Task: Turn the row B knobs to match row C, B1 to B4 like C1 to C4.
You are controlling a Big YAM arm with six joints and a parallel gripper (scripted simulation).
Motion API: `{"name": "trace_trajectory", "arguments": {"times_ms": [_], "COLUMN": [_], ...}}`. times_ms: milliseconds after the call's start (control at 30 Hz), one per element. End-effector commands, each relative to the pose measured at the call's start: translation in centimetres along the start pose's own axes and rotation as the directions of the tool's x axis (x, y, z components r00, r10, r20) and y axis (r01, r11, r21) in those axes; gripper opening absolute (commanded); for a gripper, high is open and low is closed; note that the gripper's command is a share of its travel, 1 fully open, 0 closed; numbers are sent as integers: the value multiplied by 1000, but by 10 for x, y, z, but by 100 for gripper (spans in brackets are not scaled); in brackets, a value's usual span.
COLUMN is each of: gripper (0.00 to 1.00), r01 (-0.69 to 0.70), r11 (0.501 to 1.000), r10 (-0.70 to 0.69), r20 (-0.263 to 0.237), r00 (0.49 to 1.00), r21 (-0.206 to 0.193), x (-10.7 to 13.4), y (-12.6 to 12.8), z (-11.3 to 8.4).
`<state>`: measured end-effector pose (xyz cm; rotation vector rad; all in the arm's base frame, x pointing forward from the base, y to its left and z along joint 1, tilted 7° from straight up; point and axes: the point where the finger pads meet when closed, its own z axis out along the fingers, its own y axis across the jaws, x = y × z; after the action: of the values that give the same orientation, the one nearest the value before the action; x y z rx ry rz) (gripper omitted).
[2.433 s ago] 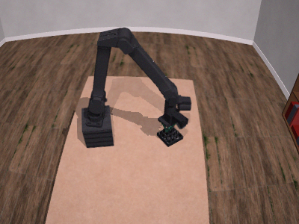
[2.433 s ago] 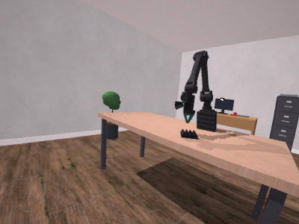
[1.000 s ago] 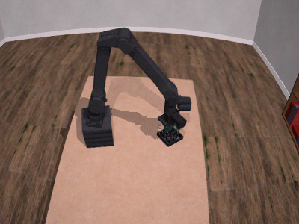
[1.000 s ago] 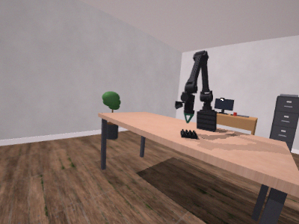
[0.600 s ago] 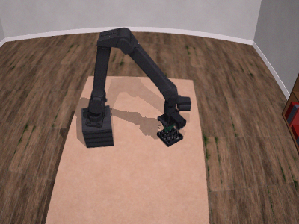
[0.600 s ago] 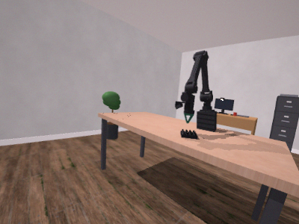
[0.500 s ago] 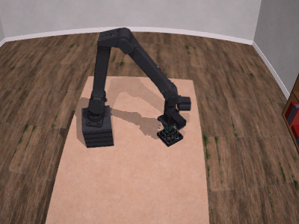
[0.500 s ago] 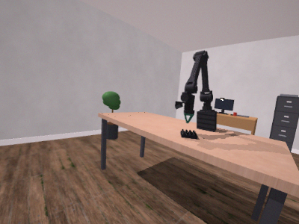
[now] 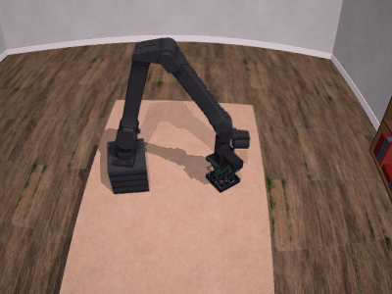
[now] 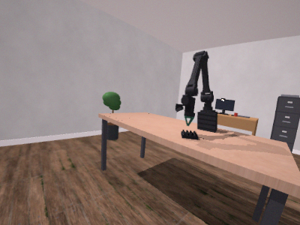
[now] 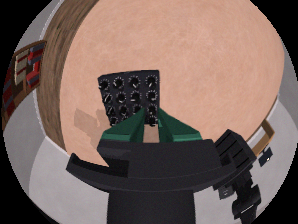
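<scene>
Fingers (image 9: 221, 171) (image 10: 188, 121) grasped nothing and stood slightly parted above the box (image 9: 222, 180) (image 10: 189, 135) (image 11: 131, 97), probably kept narrow to fit around one knob, while the box sat on the desk (image 9: 181, 220) (image 10: 157, 125) (image 11: 215, 60) beneath them.

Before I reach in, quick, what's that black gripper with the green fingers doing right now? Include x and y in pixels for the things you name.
Gripper (image 9: 220, 172) (image 10: 188, 124) (image 11: 151, 110): open only narrowly, holding nothing, its fingertips above the black knob box (image 9: 221, 188) (image 10: 190, 137) (image 11: 127, 89).
</scene>
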<state>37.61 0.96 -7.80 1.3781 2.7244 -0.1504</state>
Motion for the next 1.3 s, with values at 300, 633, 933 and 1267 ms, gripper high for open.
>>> {"name": "trace_trajectory", "arguments": {"times_ms": [300,633,933,1267], "gripper": [18,18,18,18], "r01": [-5,-5,-5,-5], "r11": [1000,1000,1000,1000], "r10": [5,5,5,5], "r20": [8,8,7,7], "r00": [1000,1000,1000,1000], "r21": [-7,-7,-6,-5], "x": [-6,-6,-5,-5], "y": [1,2,1,1], "z": [18,26,29,30]}}
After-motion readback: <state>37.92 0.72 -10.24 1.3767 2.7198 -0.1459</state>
